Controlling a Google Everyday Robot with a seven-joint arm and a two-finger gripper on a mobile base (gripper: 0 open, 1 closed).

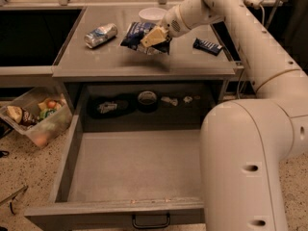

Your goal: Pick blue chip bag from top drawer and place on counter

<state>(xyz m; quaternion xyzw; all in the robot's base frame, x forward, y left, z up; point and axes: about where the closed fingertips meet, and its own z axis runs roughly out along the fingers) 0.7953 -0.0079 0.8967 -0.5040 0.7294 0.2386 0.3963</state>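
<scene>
The blue chip bag [139, 34] is crinkled dark blue with white lettering and hangs just above the counter [120, 61], near its middle back. My gripper [153, 37] is shut on the bag's right side, its pale fingers [155, 34] clamped over it. The top drawer [134, 165] is pulled wide open below the counter; its flat grey floor is bare and its black handle [150, 222] shows at the front edge.
A crushed silver-blue can [100, 35] lies on the counter's left. A white bowl [152, 15] stands at the back. A small dark blue bar wrapper [208, 46] lies at the right. Small items sit under the counter behind the drawer. A clear bin [33, 117] of food sits on the floor left.
</scene>
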